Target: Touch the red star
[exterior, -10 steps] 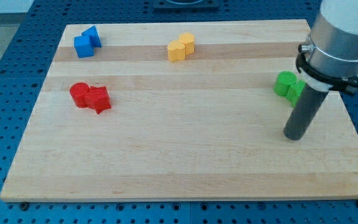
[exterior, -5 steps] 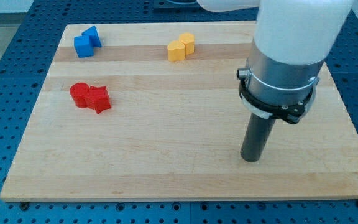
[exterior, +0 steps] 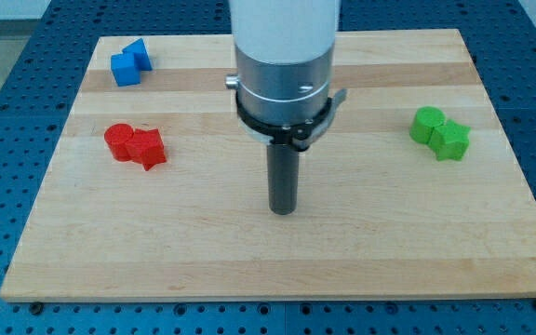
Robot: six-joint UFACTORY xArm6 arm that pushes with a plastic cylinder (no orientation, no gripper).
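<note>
On the worktop, two blue blocks sit at the view's top left. Below them the red star touches a red round block. My tip rests mid-worktop, well apart from the star, bare wood between. Two green blocks lie right.

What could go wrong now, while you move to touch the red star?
1. The red star touches a red round block; a hard push would shove both.
2. My tip sits right of and below the star, so a poor aim may miss it.
3. My arm hides the board's top middle.
</note>
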